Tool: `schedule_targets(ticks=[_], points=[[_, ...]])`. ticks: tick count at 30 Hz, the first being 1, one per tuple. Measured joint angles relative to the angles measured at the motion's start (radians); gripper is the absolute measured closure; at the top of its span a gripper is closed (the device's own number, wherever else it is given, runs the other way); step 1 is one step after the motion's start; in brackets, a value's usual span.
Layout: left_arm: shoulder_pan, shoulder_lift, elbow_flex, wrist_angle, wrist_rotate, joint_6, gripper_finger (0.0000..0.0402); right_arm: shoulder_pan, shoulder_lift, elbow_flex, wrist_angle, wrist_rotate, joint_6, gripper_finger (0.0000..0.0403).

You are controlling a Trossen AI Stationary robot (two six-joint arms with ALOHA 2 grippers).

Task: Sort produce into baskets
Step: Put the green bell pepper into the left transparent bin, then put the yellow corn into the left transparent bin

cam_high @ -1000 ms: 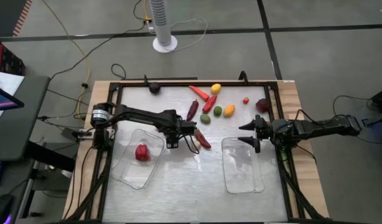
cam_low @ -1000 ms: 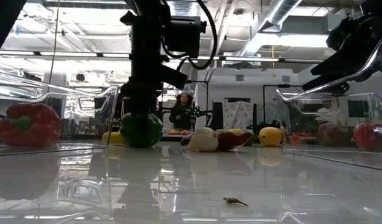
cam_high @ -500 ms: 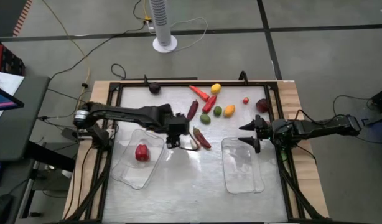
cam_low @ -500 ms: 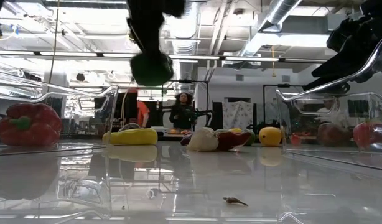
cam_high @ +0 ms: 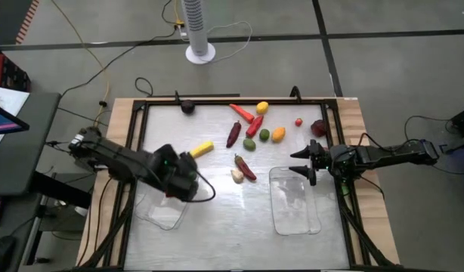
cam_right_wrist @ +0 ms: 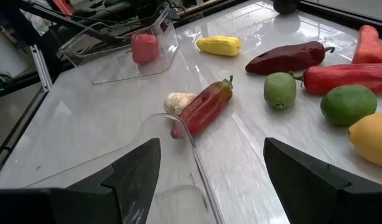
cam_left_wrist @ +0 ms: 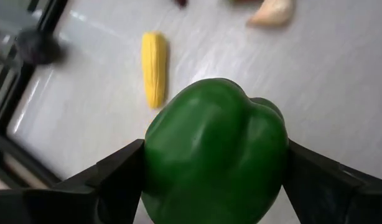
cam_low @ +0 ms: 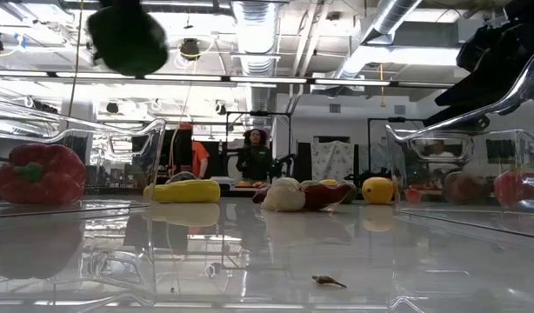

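Observation:
My left gripper [cam_high: 180, 180] is shut on a green bell pepper [cam_left_wrist: 216, 162], held high above the left clear tray [cam_high: 158, 215]; the low view shows the pepper [cam_low: 126, 39] near the top of the picture. A red bell pepper [cam_low: 41, 172] lies in that tray and is hidden under the arm in the high view. My right gripper [cam_high: 301, 164] is open and empty at the far end of the right clear tray [cam_high: 295, 202]. A yellow corn cob [cam_high: 202, 149], a white garlic [cam_high: 236, 175] and a red chili [cam_high: 246, 168] lie on the table between the trays. My left gripper pinches the green bell pepper between its two fingers, one finger [cam_left_wrist: 113, 177] on one side [cam_left_wrist: 157, 168] and the other [cam_left_wrist: 318, 177] on the opposite side. The fingers come from above, pointing down. The pepper is lifted clear of the table and the tray.
Several more produce pieces lie at the table's far middle: a dark red chili [cam_high: 233, 133], a carrot [cam_high: 243, 112], a lemon [cam_high: 262, 107], a lime [cam_high: 264, 135], an orange piece [cam_high: 278, 134], a dark red piece [cam_high: 319, 128]. A dark purple piece [cam_high: 187, 106] lies at the far edge.
My left gripper has lifted the green bell pepper off the table, where it stood beside the corn cob, and carried it up and toward the table's left and near edges, over the left tray. The corn cob now shows in the high view.

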State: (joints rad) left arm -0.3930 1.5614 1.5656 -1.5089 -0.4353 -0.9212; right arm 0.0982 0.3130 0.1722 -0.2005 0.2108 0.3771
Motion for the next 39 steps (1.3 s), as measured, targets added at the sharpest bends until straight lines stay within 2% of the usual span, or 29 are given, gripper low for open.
schedule_targets(ticks=[3,7,11,15,21,27,31,39], points=[[-0.037,0.001,-0.069,-0.007,0.005,-0.083,0.0082,0.0,0.0,0.0,0.0,0.0,0.0,0.0093],[-0.041,0.001,-0.142,-0.003,0.038,-0.121,0.0046,0.0,0.0,0.0,0.007,0.0,0.0,0.0093],[-0.021,0.001,-0.155,0.006,0.063,-0.103,0.0009,0.0,0.0,0.0,0.019,0.0,0.0,0.0093],[0.021,0.001,-0.139,0.01,0.032,-0.069,0.001,0.0,0.0,0.0,0.021,0.0,-0.001,0.0093],[0.175,0.013,-0.147,0.096,0.014,0.107,0.0011,0.0,0.0,0.0,0.024,0.001,-0.008,0.0093],[0.359,0.028,-0.146,0.275,-0.009,0.354,0.0025,0.0,0.0,0.0,0.023,0.001,-0.009,0.0093],[0.468,0.055,-0.186,0.394,0.063,0.47,0.0038,0.0,0.0,0.0,0.021,0.001,-0.011,0.0093],[0.629,0.061,-0.383,0.653,0.166,0.592,0.0047,0.0,0.0,0.0,0.018,0.0,-0.017,0.0093]])
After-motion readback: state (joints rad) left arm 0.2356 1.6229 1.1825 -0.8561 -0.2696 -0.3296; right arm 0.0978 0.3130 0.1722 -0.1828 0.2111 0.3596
